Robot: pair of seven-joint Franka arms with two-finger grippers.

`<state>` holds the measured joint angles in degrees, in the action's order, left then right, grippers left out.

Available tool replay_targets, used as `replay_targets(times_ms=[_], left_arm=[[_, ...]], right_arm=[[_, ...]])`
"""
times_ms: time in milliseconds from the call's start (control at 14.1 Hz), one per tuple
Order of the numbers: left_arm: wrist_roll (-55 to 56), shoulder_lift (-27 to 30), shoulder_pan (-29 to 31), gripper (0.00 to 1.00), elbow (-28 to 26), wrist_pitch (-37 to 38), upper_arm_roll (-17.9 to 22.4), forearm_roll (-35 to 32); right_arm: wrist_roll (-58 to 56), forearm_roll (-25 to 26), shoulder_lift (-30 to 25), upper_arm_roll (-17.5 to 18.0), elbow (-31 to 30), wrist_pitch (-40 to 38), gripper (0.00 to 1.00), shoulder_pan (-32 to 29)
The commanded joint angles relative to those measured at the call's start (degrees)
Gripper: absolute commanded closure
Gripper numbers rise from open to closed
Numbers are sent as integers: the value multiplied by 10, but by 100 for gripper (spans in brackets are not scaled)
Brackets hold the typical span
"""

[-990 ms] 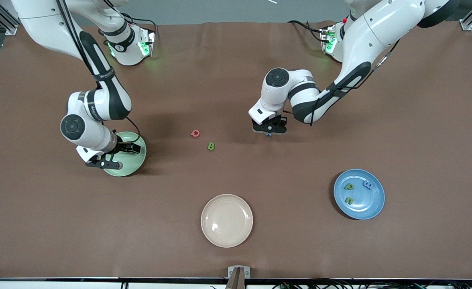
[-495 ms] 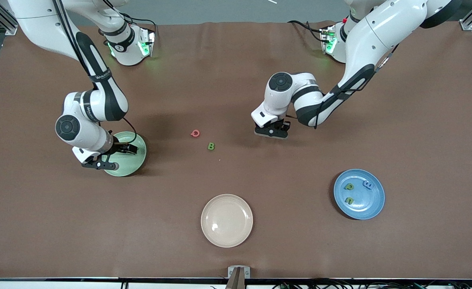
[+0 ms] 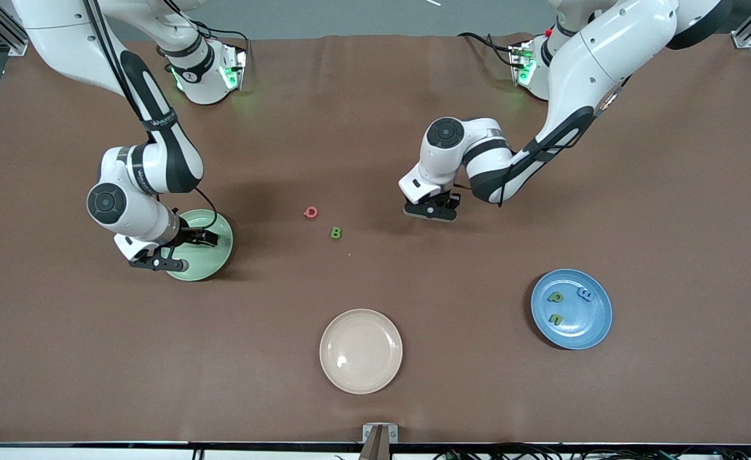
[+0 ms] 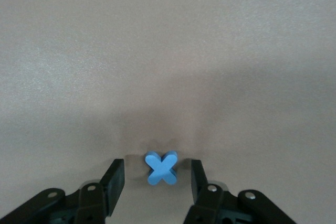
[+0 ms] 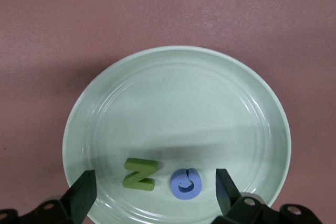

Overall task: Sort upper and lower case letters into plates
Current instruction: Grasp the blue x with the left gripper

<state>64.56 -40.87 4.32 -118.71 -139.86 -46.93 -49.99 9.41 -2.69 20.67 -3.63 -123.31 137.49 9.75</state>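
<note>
Since the earliest picture, the left gripper [image 3: 431, 211] has shifted slightly toward the left arm's end of the table and now hides the blue x [image 4: 162, 168], which then showed just below it in the front view. Its jaws have narrowed a little and stand either side of the x without touching it. The right gripper [image 3: 174, 250], over the green plate [image 3: 212, 265], has moved slightly toward the right arm's end of the table.

A brown cloth [image 3: 375, 128] covers the table, faintly creased. Grey floor shows above its top edge; aluminium framing [image 3: 749, 29] stands at both upper corners.
</note>
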Motion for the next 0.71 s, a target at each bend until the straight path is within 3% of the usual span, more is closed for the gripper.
replay_targets(times_ms=[0, 424, 637], left_arm=[[3, -12, -15, 49, 19, -3, 7, -10], [7, -11, -14, 94, 23, -2, 8, -6], [5, -1, 16, 96, 30, 5, 8, -2]], right_arm=[[-10, -3, -12, 6, -2, -7, 0, -9], [-5, -3, -13, 6, 23, -51, 0, -8], [-2, -3, -14, 6, 24, -51, 0, -8]])
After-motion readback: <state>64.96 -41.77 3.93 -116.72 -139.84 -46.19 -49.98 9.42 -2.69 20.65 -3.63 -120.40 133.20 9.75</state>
